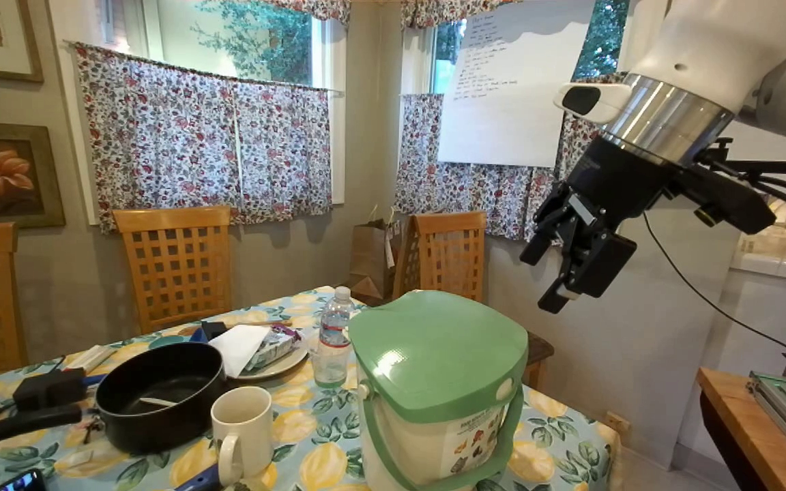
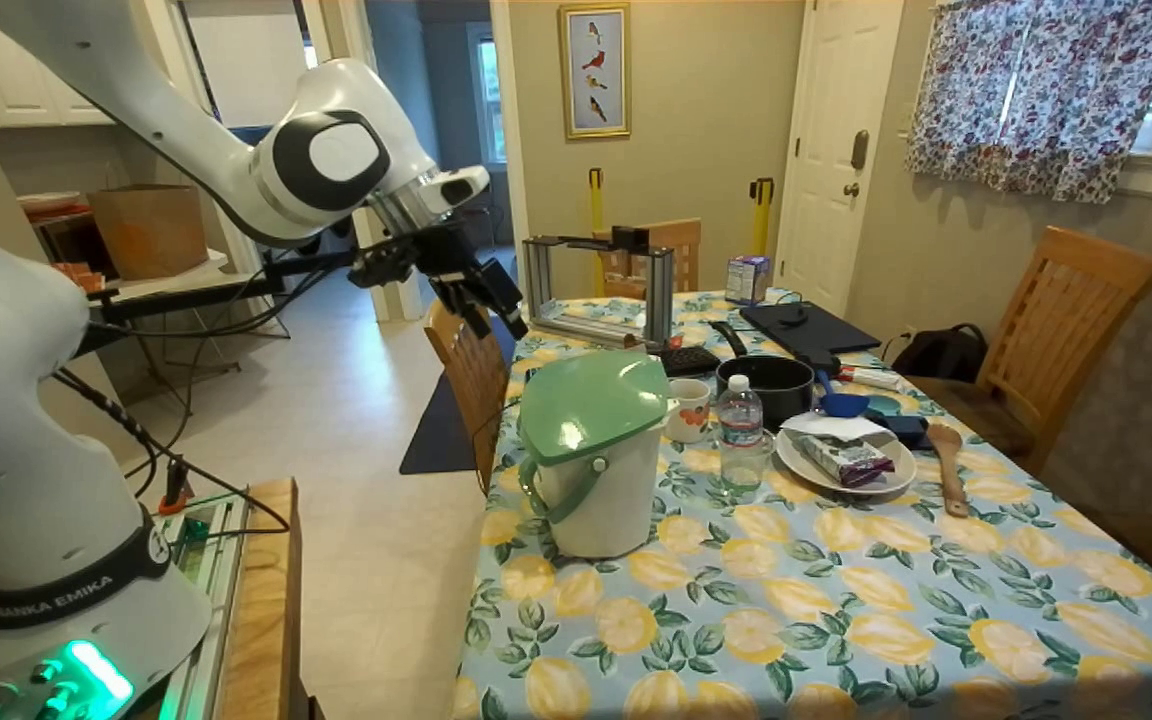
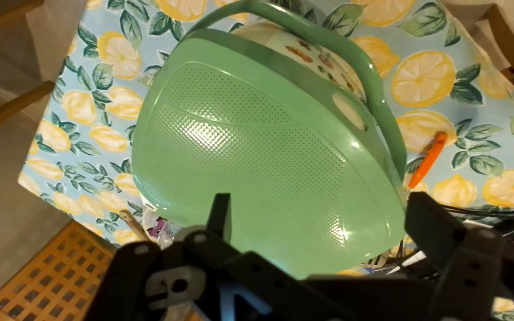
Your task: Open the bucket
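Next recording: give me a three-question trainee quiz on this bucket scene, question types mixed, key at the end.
1. True or false: the green lid is down on the bucket.
2. The tool is: A) shut on the mug; B) open, holding nothing; C) shut on the bucket's handle.
3. Fill in: in an exterior view, a wooden utensil lies beside a round white ____.

Key: 1. true; 2. B; 3. plate.
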You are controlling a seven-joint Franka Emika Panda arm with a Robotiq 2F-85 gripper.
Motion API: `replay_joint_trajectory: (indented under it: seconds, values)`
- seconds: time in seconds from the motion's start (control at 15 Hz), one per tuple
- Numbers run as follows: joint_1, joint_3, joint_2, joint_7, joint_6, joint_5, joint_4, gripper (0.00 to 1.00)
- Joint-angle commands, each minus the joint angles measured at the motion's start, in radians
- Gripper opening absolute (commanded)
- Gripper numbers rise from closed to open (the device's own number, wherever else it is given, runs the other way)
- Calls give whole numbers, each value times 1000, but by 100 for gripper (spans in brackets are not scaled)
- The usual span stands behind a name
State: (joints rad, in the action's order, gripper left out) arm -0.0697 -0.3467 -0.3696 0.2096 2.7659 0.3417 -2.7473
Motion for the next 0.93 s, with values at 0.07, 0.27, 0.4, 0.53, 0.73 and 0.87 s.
replay_joint_trajectory:
  seconds: [0.07,0.27,0.4,0.53,0.73,0.87]
  values:
    - [74,65,73,-36,-12,-50,25,100]
    - [67,64,100,-12,-23,-15,34,100]
    - [49,51,121,7,-37,21,48,100]
    - [13,18,146,32,-59,67,69,100]
    - [-42,-37,178,98,-106,200,108,100]
    - [-73,-73,203,159,-142,308,136,100]
